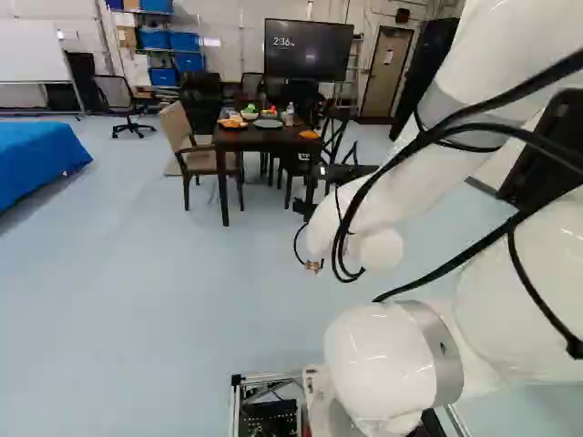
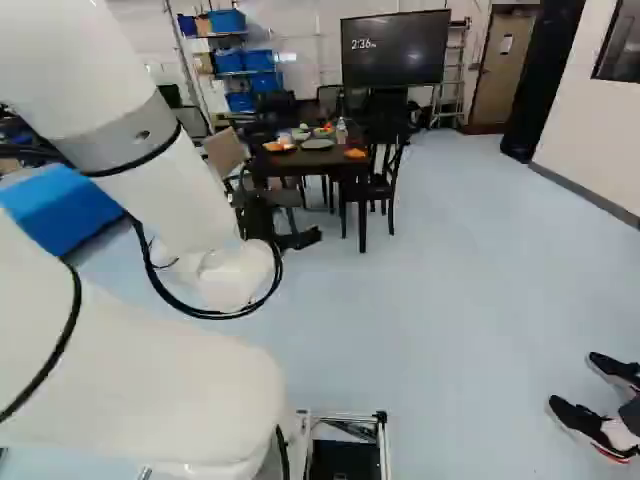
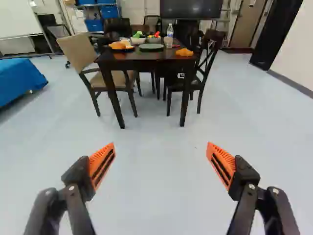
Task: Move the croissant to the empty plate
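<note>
- Left base view: the pincer point(image 1: 306, 208) juts dark past the arm's white wrist, short of the table point(image 1: 273, 139); a tan chair point(image 1: 173, 127) stands at the table's left side, a dark chair point(image 1: 335, 137) at its right; the empty plate point(image 1: 268, 124) lies on the tabletop, between the left and right edges.
- Right base view: a bottle point(image 2: 341, 131) stands upright beyond the empty plate, toward the right edge; an orange lump point(image 2: 355, 153) lies by the near right corner; orange food point(image 2: 280, 146) sits on another plate by the left edge; a wide dark screen point(image 2: 394, 47) is behind the table.
- Wrist view: the pincer point(image 3: 161, 164) has its two orange-padded fingers spread wide, with nothing between them; the table is ahead, well apart from the tips; the empty plate is between the orange food and the orange lump, touching neither; a bowl point(image 3: 138, 41) with something green stands just beside it; the croissant must be one of those orange things on the table, too small to tell which.
</note>
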{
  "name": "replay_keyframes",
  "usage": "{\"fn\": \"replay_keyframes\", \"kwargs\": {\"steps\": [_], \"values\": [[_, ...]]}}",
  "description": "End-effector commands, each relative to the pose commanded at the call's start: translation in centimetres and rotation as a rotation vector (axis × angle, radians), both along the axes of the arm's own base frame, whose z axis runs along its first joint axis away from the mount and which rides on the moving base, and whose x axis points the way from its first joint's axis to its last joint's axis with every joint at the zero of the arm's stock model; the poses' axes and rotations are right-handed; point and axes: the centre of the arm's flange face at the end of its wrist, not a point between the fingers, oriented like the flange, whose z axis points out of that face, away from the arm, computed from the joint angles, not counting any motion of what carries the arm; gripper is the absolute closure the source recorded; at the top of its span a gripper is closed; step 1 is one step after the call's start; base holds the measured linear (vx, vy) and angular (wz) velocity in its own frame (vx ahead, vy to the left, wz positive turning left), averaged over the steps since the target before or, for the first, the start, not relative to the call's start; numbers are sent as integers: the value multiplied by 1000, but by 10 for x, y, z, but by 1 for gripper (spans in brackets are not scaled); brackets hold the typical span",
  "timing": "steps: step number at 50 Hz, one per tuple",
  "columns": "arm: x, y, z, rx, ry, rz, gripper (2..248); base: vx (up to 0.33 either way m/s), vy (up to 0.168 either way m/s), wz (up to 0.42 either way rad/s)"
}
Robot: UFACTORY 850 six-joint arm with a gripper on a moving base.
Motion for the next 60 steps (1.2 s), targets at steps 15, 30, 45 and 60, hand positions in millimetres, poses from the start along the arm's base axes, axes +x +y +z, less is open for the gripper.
{"fn": "replay_keyframes", "kwargs": {"steps": [15, 30, 45, 60], "values": [[0, 0, 0, 0, 0, 0, 3, 98, -8, -9], [0, 0, 0, 0, 0, 0, 3, 142, -3, -19], [0, 0, 0, 0, 0, 0, 3, 150, -2, -19], [0, 0, 0, 0, 0, 0, 3, 151, -2, -20]]}}
